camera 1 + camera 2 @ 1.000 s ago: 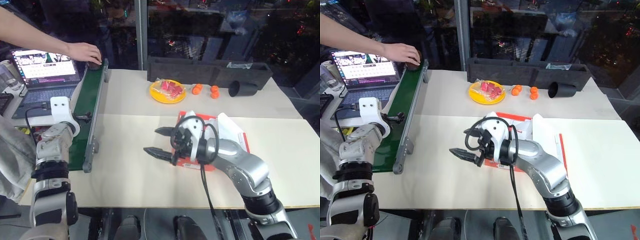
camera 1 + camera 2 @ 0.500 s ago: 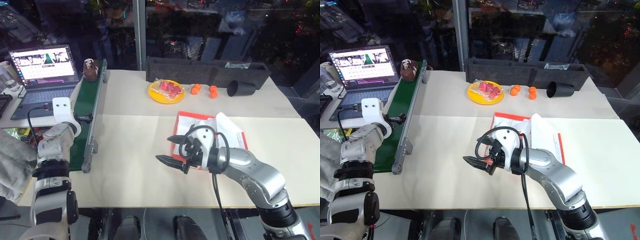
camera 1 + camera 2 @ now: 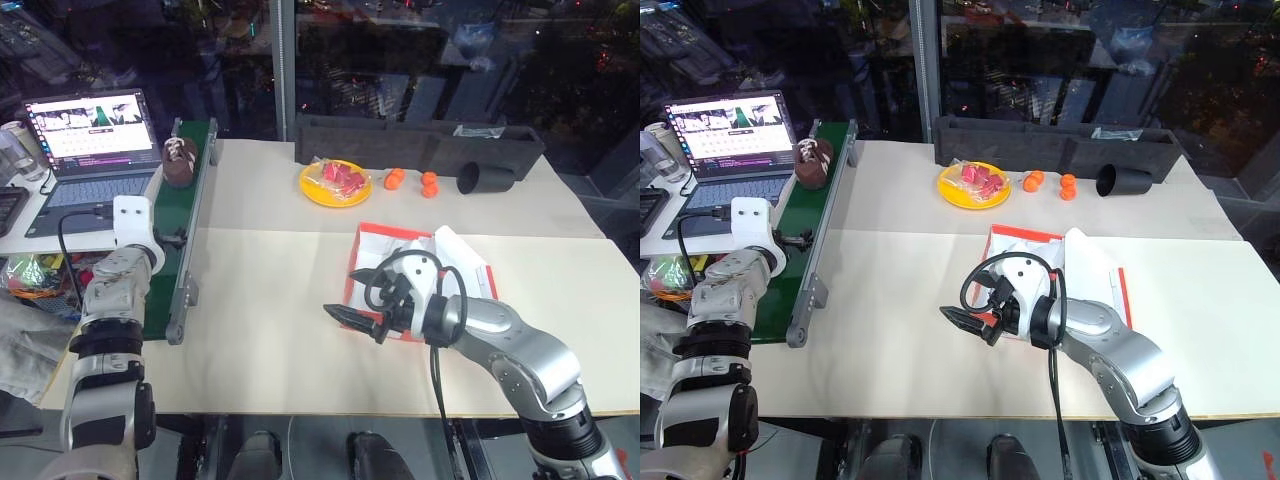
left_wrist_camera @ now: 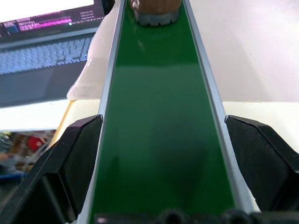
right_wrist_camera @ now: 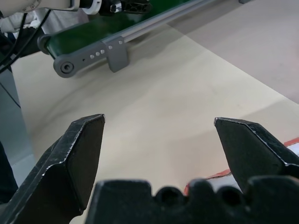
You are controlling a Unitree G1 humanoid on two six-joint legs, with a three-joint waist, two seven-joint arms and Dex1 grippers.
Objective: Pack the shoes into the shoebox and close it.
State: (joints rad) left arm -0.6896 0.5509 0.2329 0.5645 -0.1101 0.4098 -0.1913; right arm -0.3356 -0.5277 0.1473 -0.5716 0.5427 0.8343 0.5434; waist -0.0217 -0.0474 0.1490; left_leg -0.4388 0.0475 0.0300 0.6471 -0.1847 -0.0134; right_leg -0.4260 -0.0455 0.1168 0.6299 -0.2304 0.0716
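Your left tool (image 4: 163,154) waits open over the conveyor (image 3: 165,270); mistime closing and the approaching shoe (image 3: 179,161) slips past.

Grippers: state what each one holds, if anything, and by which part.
Nothing is held. The left gripper is open over the green conveyor belt; the right gripper is open above the table.

One dark brown shoe (image 3: 181,162) with white laces sitting at the far end of the green conveyor belt (image 3: 170,240), red-orange shoebox (image 3: 470,268) lying open on the tabletop (image 3: 260,300), white interior and white paper showing, partly hidden by the right arm
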